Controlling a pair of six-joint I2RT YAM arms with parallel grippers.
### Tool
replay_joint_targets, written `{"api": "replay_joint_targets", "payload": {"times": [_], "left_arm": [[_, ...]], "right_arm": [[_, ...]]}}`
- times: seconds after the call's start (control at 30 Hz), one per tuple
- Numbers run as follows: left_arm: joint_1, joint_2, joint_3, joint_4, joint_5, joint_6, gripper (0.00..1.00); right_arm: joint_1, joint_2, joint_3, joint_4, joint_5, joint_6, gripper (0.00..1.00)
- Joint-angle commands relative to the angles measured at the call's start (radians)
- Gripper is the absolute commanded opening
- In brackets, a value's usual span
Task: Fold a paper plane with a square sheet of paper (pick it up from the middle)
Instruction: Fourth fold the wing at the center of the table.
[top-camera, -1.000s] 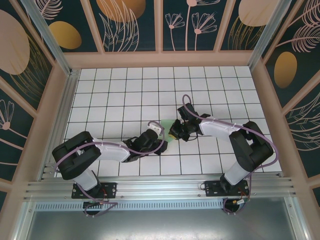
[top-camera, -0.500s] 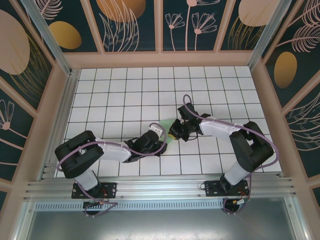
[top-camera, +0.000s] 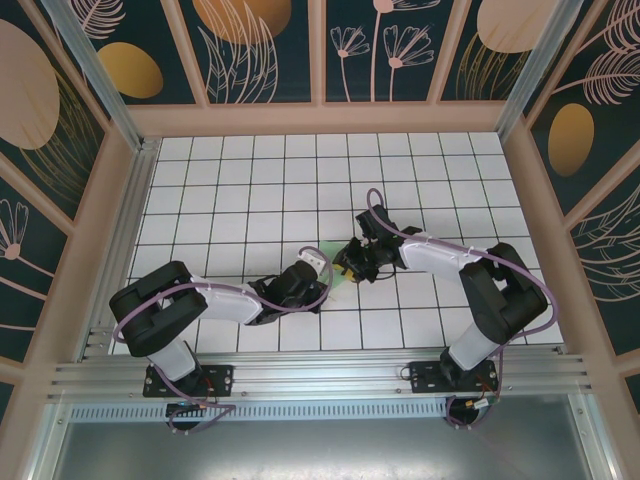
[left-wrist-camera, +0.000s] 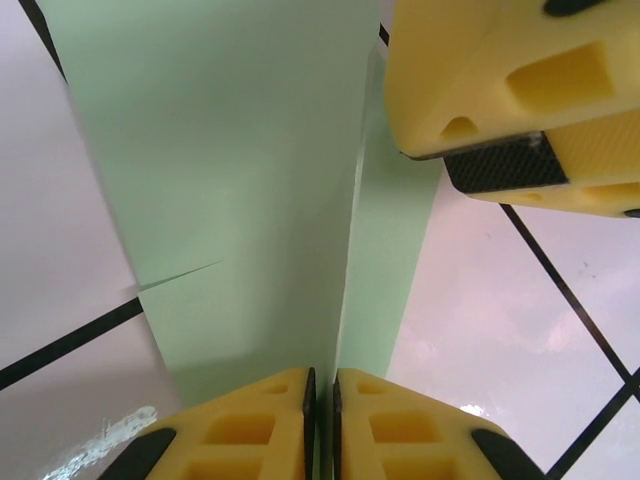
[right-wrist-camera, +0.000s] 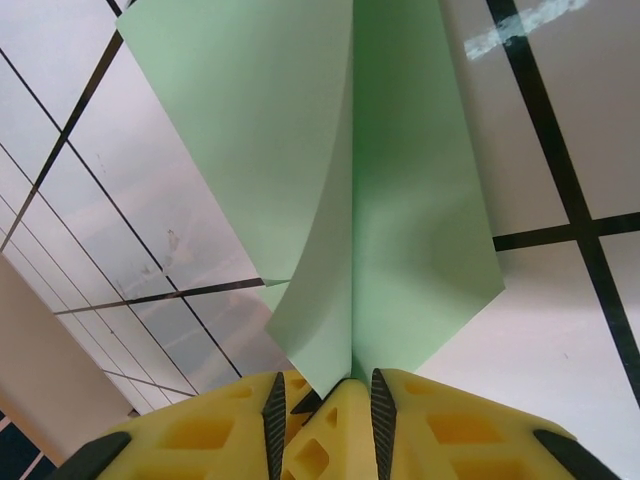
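The folded green paper (right-wrist-camera: 400, 200) lies on the white tiled tabletop (right-wrist-camera: 560, 380), a sharp crease running straight up its middle. The left flap lifts and curls, while the right flap lies flatter. Its narrow lower end drops between the yellow fingers (right-wrist-camera: 470, 430) of the left gripper (right-wrist-camera: 325, 385); I can't tell whether they pinch it. A beige wall (right-wrist-camera: 40, 380) shows lower left.

Paper (right-wrist-camera: 380, 200): plain light green. Fingers (left-wrist-camera: 480, 70): yellow, black pads (left-wrist-camera: 505, 165). Table (top-camera: 250, 180): white tiles, dark grid lines. Walls (top-camera: 260, 60): dark teal, peach-and-gold leaf, flower motifs.
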Motion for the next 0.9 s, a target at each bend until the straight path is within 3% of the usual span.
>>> {"api": "replay_joint_targets", "payload": {"times": [0.0,0.27,0.5,0.73,0.87], "left_arm": [[-0.007,-0.021,-0.013,-0.012,-0.01,0.018,0.14],[-0.007,-0.036,-0.061,0.058,0.013,-0.03,0.09],[-0.007,-0.055,-0.095,0.146,0.06,-0.085,0.04],[-0.006,-0.057,-0.116,0.211,0.103,-0.063,0.01],[-0.007,-0.059,-0.128,0.24,0.118,-0.042,0.0]], "right_arm": [[-0.007,-0.02,0.003,-0.016,-0.009,-0.004,0.34],[-0.018,-0.025,0.021,0.01,0.009,-0.095,0.46],[-0.037,-0.094,-0.036,0.1,0.015,-0.23,0.49],[-0.053,-0.009,0.016,-0.036,0.0,-0.167,0.53],[-0.049,0.013,0.02,-0.028,-0.02,-0.122,0.58]]}}
